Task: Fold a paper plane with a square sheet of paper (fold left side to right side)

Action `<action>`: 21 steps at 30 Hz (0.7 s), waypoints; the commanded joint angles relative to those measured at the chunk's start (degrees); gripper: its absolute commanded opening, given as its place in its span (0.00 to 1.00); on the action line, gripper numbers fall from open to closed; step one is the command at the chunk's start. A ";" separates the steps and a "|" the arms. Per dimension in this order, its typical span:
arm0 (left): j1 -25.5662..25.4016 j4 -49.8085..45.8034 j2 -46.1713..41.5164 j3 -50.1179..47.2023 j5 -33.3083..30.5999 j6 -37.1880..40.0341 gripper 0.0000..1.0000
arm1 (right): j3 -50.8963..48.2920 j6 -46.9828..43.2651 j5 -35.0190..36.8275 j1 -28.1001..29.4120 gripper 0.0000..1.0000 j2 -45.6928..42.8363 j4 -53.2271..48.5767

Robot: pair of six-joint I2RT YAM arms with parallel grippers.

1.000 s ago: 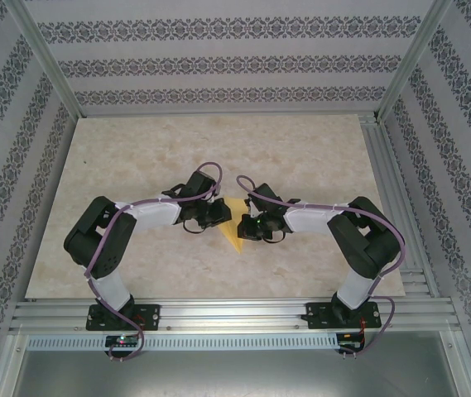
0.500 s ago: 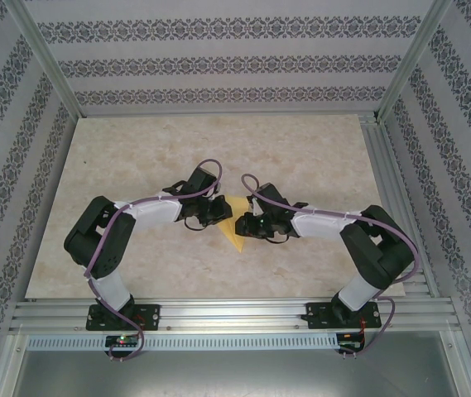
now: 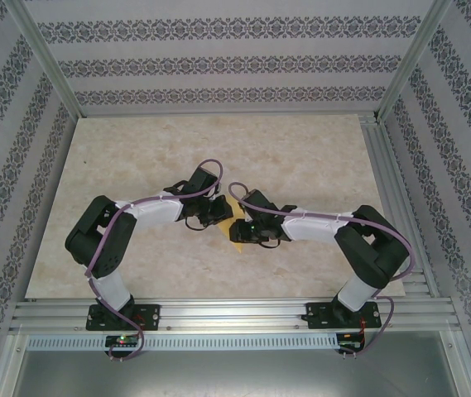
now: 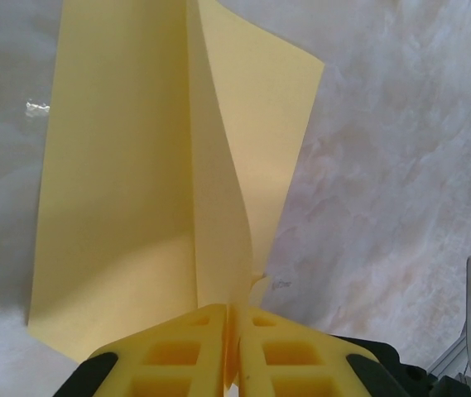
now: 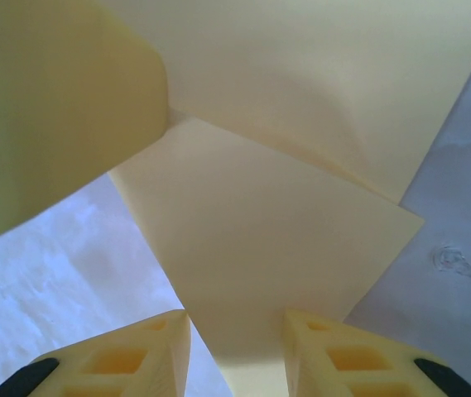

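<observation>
Sheet of paper [image 4: 119, 165]: I am seeing it lying partly folded in the middle of the table [image 3: 301, 149], between both grippers, with one flap standing up along a crease.
Left gripper [image 4: 231, 322]: I am watching its jaws pressing together, pinching the raised flap's near end.
Right gripper [image 5: 235, 331]: I am seeing its jaws standing spread, with a paper corner lying between them.

Bright, even light; glare specks at nine o'clock on my pale marbled surface [image 4: 401, 165]; folded yellow-orange paper sheet [image 5: 285, 248] blurs up close.
</observation>
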 commanded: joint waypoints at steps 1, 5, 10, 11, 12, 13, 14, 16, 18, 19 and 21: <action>-0.90 -1.62 0.26 1.38 -0.40 -0.66 0.14 | 2.84 -1.79 4.49 1.18 0.35 1.48 -3.28; -0.91 -1.68 0.26 1.29 -0.50 -0.75 0.13 | 4.45 -2.55 6.19 2.11 0.34 2.69 -5.09; -0.90 -1.76 0.10 1.28 -0.76 -1.22 0.14 | 5.69 -2.98 7.87 3.06 0.36 3.23 -6.36; -0.90 -1.75 0.08 1.28 -0.89 -1.41 0.14 | 5.79 -3.06 8.57 3.25 0.37 3.22 -6.71; -0.93 -1.78 -0.01 1.28 -1.02 -1.53 0.14 | 5.75 -3.05 9.03 3.35 0.37 3.11 -6.87; -0.90 -1.75 -0.08 1.36 -1.10 -1.69 0.14 | 5.73 -3.17 9.25 3.44 0.37 2.93 -7.18; -0.90 -1.76 -0.18 1.37 -1.16 -1.87 0.14 | 5.66 -3.16 9.65 3.50 0.38 2.76 -7.28; -0.90 -1.75 -0.18 1.54 -1.23 -2.24 0.14 | 5.60 -3.16 10.11 3.74 0.38 2.56 -7.46; -0.90 -1.76 0.06 1.97 -1.06 -2.56 0.14 | 5.94 -3.25 10.40 4.24 0.38 2.56 -7.85; -0.94 -1.73 0.17 2.07 -0.81 -2.66 0.14 | 6.06 -3.19 10.61 4.52 0.38 2.56 -8.00; -0.90 -1.74 0.35 2.24 -0.69 -2.94 0.14 | 6.04 -3.00 11.47 5.14 0.37 2.40 -8.32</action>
